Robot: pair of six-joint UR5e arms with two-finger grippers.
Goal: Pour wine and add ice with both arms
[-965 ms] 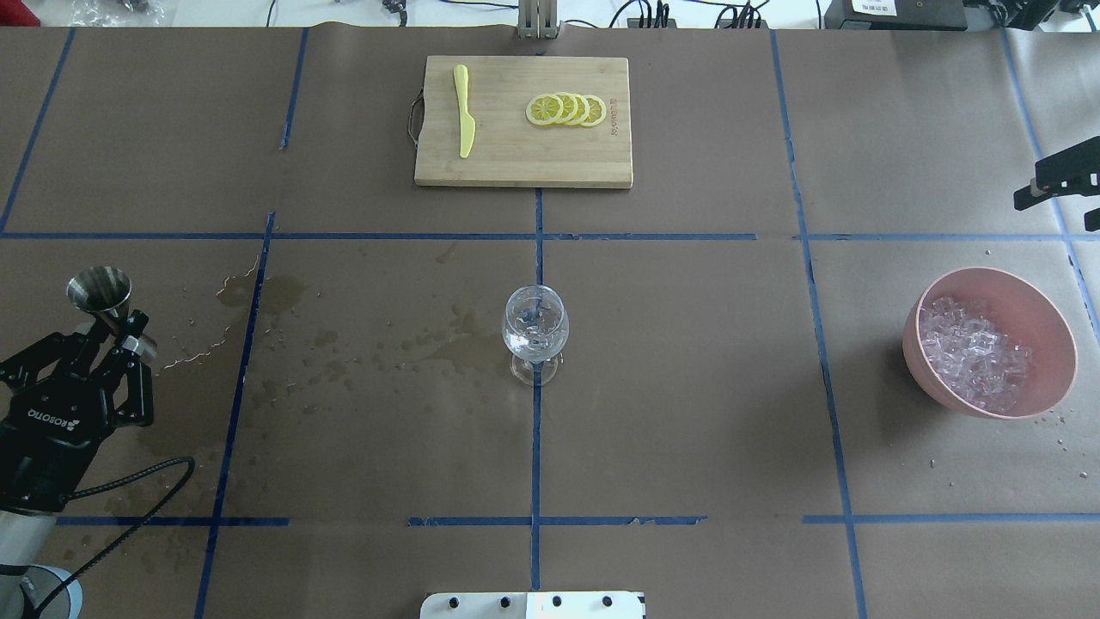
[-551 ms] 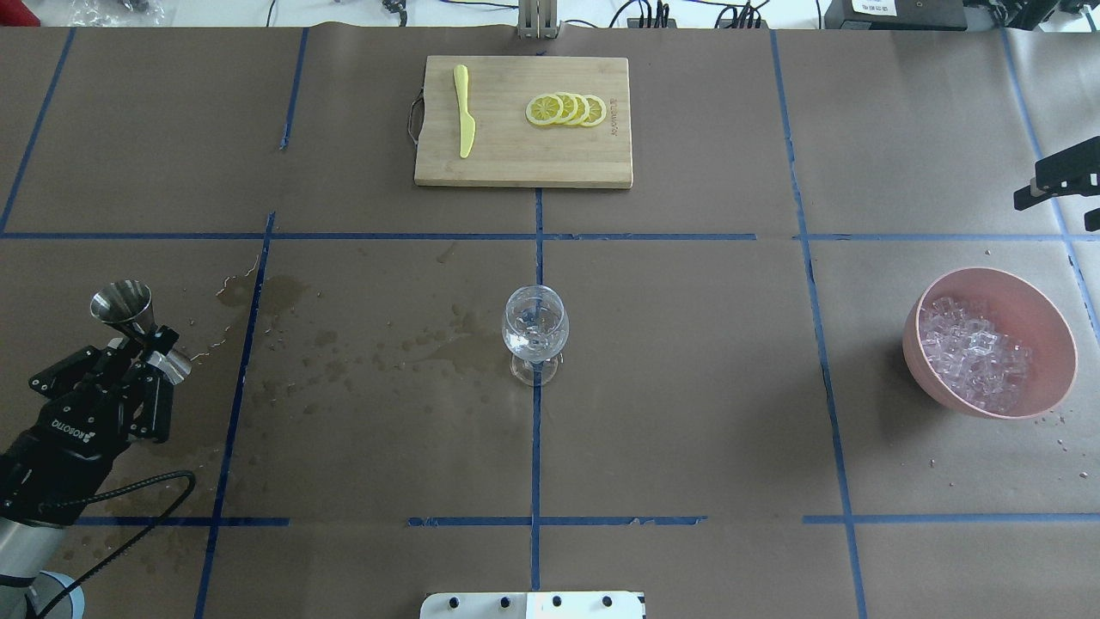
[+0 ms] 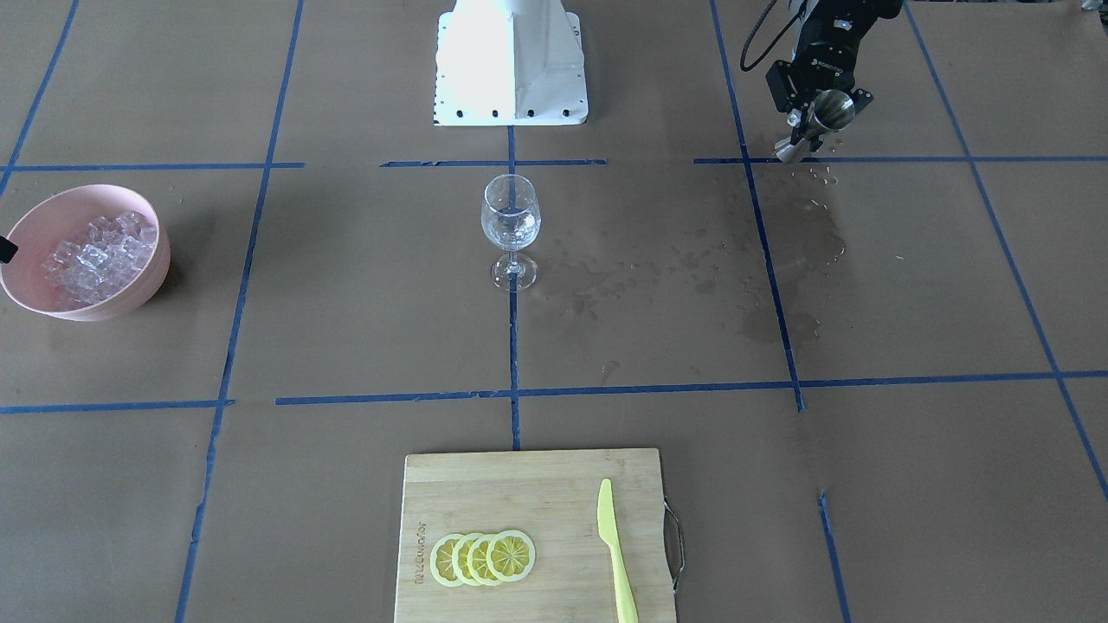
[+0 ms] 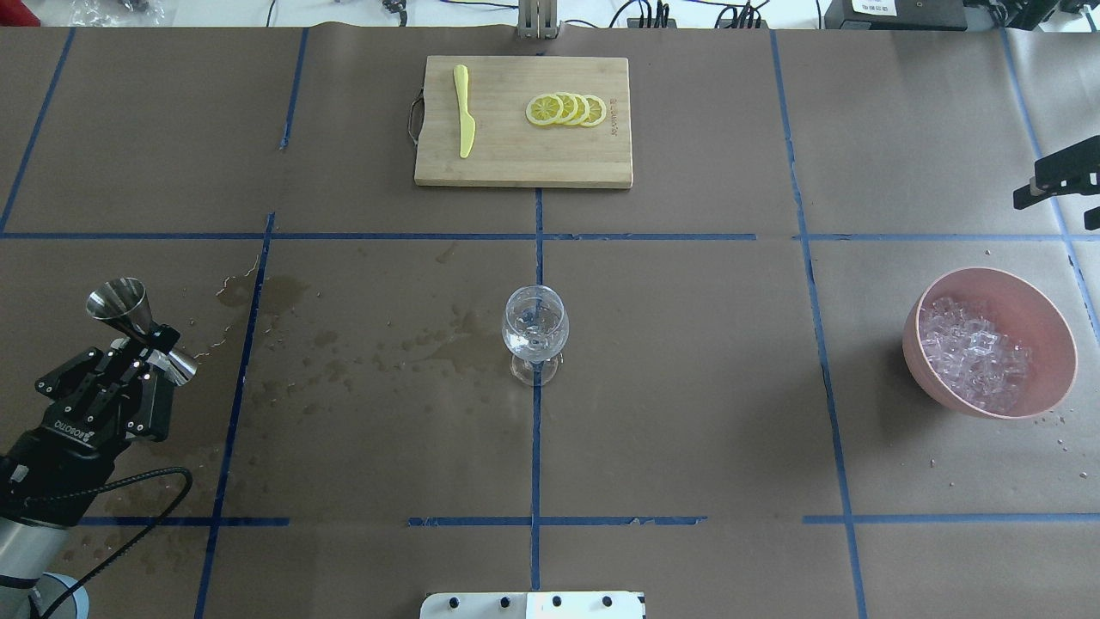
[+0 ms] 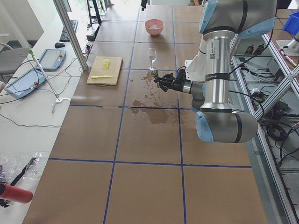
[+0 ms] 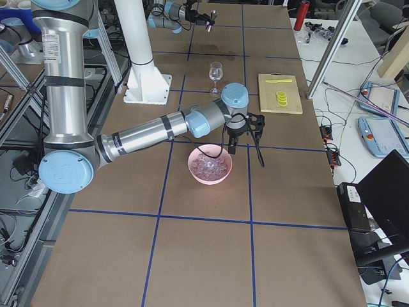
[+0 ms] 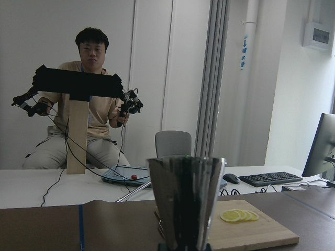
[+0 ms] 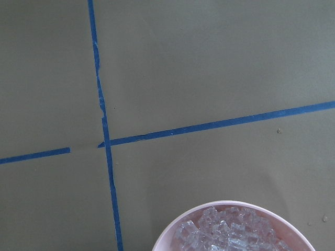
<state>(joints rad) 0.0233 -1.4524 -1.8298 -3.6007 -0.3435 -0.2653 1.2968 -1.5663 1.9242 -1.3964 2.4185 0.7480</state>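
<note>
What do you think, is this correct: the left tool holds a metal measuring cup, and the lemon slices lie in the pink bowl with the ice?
Not quite. The lemon slices lie on the wooden cutting board, not in the pink bowl, which holds only the ice; the overhead view shows this. The left tool does hold the metal measuring cup.

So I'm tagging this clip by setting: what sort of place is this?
Most likely a robotics lab: a paper-covered table marked with a blue tape grid, the left arm reaching over it, and a seated operator holding hand controllers.
</note>
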